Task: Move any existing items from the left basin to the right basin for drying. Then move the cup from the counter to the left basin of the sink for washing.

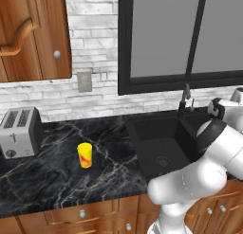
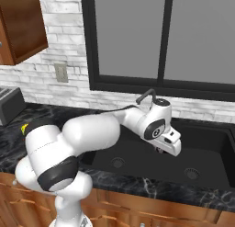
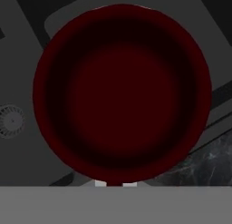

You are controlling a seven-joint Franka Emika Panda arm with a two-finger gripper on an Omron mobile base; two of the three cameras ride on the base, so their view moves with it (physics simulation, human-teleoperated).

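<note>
A dark red round bowl, the existing item (image 3: 122, 91), sits close in front of the hand view. My gripper (image 3: 114, 184) is shut on its near rim, where the pale fingertips just show. In the right base view the gripper (image 2: 160, 150) hangs over the middle of the black sink, between the left basin (image 2: 108, 152) and the right basin (image 2: 206, 161). The hand hides the bowl there. The yellow cup (image 1: 85, 155) with a red mark stands upright on the black marble counter (image 1: 57, 176), left of the left basin (image 1: 159, 143).
A silver toaster (image 1: 19, 131) stands at the counter's far left. The tall black faucet (image 1: 186, 93) rises behind the sink. A drain (image 3: 11, 120) shows left of the bowl, and marble counter (image 3: 209, 160) at the lower right. Wooden cabinets hang at the upper left.
</note>
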